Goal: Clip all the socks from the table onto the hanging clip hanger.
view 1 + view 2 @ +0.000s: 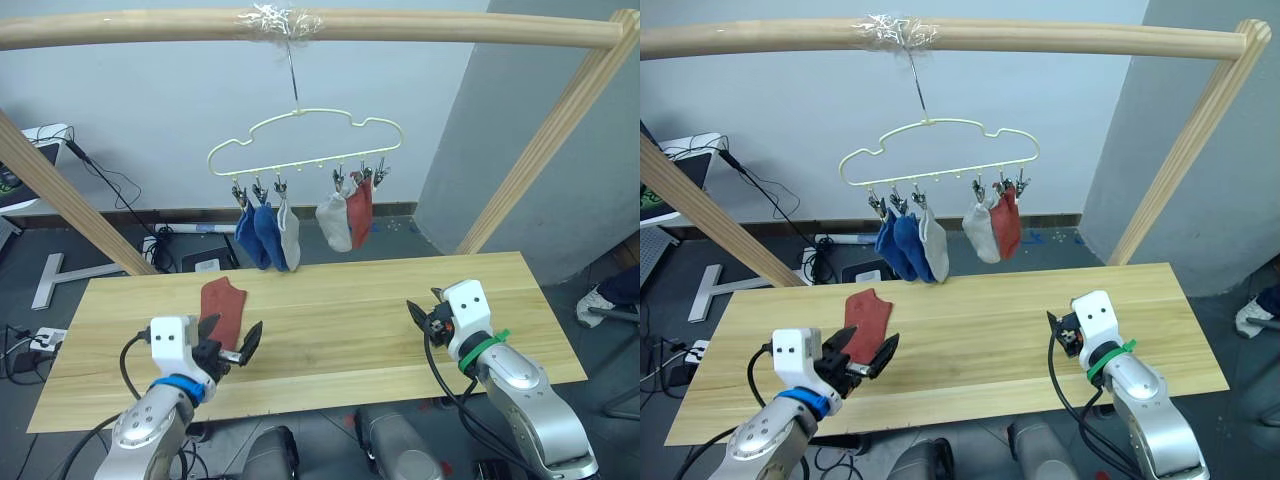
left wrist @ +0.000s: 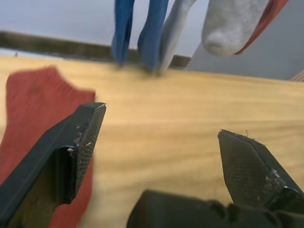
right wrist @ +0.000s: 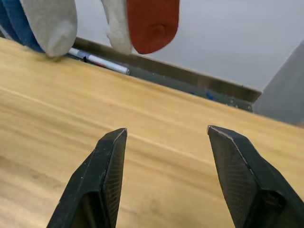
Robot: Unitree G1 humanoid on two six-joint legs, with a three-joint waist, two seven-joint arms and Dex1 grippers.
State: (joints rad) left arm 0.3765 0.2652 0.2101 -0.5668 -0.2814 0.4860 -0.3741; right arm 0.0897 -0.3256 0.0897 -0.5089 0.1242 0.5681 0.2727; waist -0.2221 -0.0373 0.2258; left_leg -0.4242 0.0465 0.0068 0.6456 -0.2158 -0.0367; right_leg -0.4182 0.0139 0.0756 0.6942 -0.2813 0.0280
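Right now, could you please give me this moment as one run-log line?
pale yellow wire clip hanger: five socks clipped | rust-red knit sock: flat on light wood table | left hand: open beside it | right hand: open, empty

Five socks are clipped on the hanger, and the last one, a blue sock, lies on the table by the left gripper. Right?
Not quite: the sock left on the table is rust-red, not blue, as the left eye view shows. Five socks do hang from the clip hanger, and it does lie by the left gripper.
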